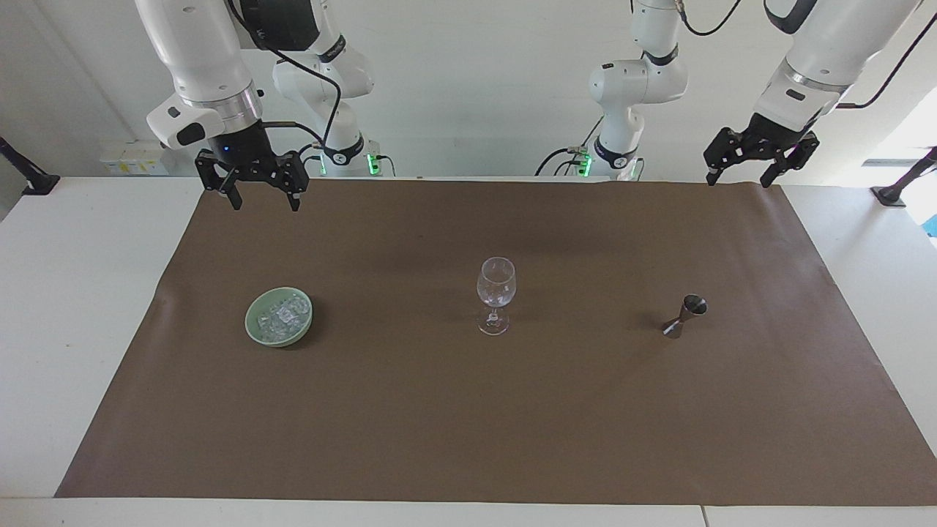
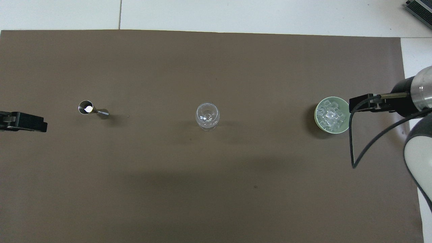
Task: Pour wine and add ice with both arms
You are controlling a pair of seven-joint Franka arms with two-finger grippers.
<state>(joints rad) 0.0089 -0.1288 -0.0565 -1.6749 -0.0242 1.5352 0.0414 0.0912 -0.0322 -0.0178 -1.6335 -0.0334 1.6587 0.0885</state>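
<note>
brown paper mat (image 1: pixel 468 410) covers most of the white table (image 1: pixel 66 307), and the three things on it stand in one row across its middle, well apart from each other. a pale green bowl (image 1: pixel 252 326) sits toward the right arm's end of the table, and the ice (image 1: pixel 284 317) lies heaped inside it as small clear chunks; from overhead the ice (image 2: pixel 332 115) fills most of the bowl (image 2: pixel 317 113). the clear stemmed wine glass (image 1: pixel 495 294) stands upright at the centre of the mat, between the bowl and a small metal jigger (image 1: pixel 686 315). the jigger stands toward the left arm's end of the table, upright with its open cup on top, and the overhead view shows a bright glint inside that cup (image 2: pixel 86 107). the right gripper (image 1: pixel 262 199) hangs in the air over the near edge of the mat, nearer the robots than the bowl, its two fingers spread apart and holding nothing. the left gripper (image 1: pixel 737 176) hangs over the near corner of the mat at the left arm's end, pointing straight down, with its fingers also spread and empty. neither gripper touches anything on the table, and both arms wait above the robots' edge.
</note>
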